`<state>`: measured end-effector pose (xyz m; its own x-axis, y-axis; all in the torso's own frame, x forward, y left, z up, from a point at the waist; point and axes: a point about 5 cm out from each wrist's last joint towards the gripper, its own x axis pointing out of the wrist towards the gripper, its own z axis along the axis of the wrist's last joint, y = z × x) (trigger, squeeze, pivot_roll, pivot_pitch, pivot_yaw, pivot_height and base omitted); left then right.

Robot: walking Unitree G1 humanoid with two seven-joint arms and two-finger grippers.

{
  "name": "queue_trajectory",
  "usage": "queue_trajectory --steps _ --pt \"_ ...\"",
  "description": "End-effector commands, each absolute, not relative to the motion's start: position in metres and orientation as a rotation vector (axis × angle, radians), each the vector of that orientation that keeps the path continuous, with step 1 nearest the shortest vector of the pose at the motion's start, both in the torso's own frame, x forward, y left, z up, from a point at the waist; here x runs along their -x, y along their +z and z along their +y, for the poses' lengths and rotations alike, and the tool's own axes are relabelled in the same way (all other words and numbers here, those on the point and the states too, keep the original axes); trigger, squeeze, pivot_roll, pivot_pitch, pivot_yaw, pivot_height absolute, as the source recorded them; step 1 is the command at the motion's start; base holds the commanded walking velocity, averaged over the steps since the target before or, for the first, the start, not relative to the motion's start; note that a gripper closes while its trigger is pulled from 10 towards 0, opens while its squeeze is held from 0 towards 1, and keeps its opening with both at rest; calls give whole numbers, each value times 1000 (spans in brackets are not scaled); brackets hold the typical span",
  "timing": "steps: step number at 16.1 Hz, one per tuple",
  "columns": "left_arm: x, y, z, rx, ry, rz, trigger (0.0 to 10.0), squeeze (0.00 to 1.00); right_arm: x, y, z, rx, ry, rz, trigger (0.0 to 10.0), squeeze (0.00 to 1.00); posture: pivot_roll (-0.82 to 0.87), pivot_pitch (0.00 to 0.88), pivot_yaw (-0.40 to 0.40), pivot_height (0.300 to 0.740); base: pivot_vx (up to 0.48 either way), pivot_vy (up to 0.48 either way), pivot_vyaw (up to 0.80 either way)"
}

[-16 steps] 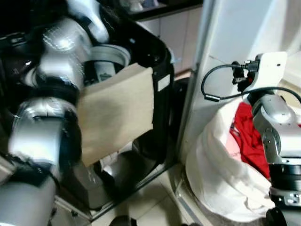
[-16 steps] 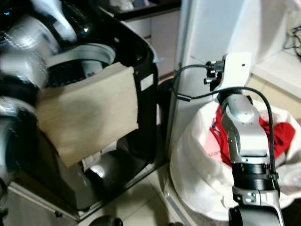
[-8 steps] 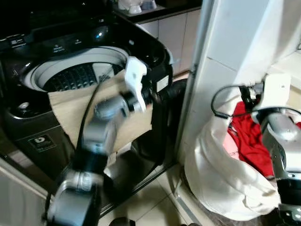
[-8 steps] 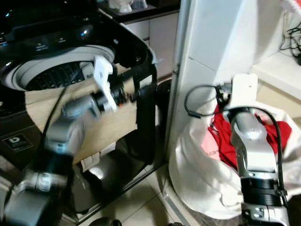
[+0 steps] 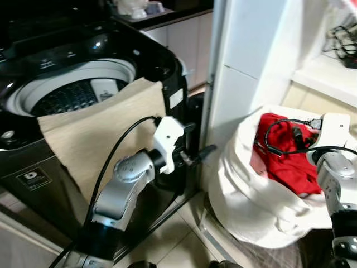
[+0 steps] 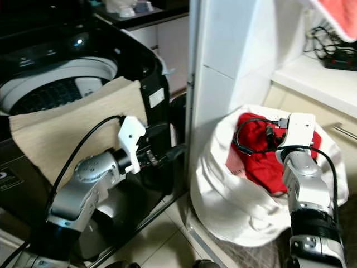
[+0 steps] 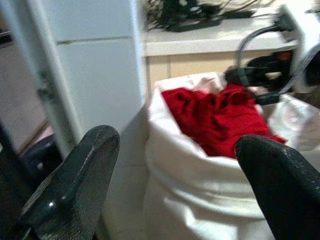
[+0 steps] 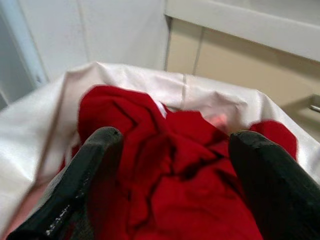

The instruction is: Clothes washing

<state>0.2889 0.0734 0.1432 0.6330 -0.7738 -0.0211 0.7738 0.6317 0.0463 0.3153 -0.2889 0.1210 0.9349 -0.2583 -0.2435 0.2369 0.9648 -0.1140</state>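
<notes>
A black top-loading washing machine (image 5: pixel 83 56) stands at the left with its drum (image 5: pixel 67 95) uncovered. A beige cloth (image 5: pixel 100 134) hangs over its front rim. To the right, on the floor, sits a white laundry bag (image 5: pixel 251 195) holding red clothes (image 5: pixel 284 156). My left gripper (image 5: pixel 199 152) is low in front of the washer, pointing toward the bag, open with nothing between its fingers (image 7: pixel 75 175). My right gripper (image 6: pixel 266 133) hovers just above the red clothes (image 8: pixel 170 175), open, with the garment showing between its fingers (image 8: pixel 85 175).
A white cabinet panel (image 5: pixel 251 56) rises between the washer and the bag. A shelf with cables (image 5: pixel 334 50) sits at the upper right. Pale floor tiles (image 5: pixel 173 245) lie in front. A dark counter with small items (image 5: pixel 139 8) runs behind the washer.
My left arm has dropped from over the washer and swung right toward the bag. My right gripper has lowered onto the red clothes. The camera has also shifted.
</notes>
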Motion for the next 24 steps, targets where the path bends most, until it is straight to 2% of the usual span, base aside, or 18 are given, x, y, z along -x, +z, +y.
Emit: queue_trajectory --steps 1,2,4,7,10,11,12,13,14,15,16,18,23,24 --pt "-290 137 85 -15 -774 18 10000 0 -319 120 -286 46 -230 240 10000 1000 -72 34 45 740 0 0 0" --pt "-288 128 91 12 -717 51 10000 0 -319 112 -286 14 -223 252 10000 1000 -75 36 45 740 0 0 0" --pt "-280 121 93 12 -720 64 10000 0 -318 97 -292 28 -235 302 10000 1000 -69 45 40 740 0 0 0" --pt "-269 133 85 36 -839 43 10000 0 -322 90 -302 49 -263 355 10000 1000 -46 66 30 740 0 0 0" --pt "-273 127 93 53 -731 102 10000 0 -328 98 -292 71 -234 292 10000 1000 -40 63 26 740 0 0 0" --pt "-275 120 104 59 -587 122 10000 0 -326 104 -284 55 -235 216 10000 357 -49 57 32 740 0 0 0" --pt "-275 120 106 65 -555 119 10000 0 -325 105 -283 56 -240 202 10000 357 -49 57 32 740 0 0 0" --pt "-275 120 110 68 -501 122 10000 0 -322 112 -276 100 -234 146 10000 0 -55 49 26 740 0 0 0" --pt "-276 121 114 71 -455 130 10000 0 -318 119 -266 143 -230 102 10000 0 -59 45 21 740 0 0 0" --pt "-276 121 121 78 -405 113 10000 0 -307 128 -245 158 -162 40 10000 0 -65 37 11 740 0 0 0" --pt "-276 120 127 61 -366 105 10000 0 -292 139 -223 132 -89 -21 10000 0 -70 31 2 740 0 0 0" --pt "-272 117 132 31 -335 92 10000 0 -272 144 -198 80 -13 -55 10000 0 -79 22 -5 740 0 0 0" --pt "-272 125 135 17 -325 47 10000 0 -255 135 -147 27 223 47 10000 0 -88 13 -12 740 120 0 0" --pt "-273 125 136 20 -319 44 10000 0 -253 134 -143 28 238 60 10000 0 -89 13 -12 740 315 0 0"
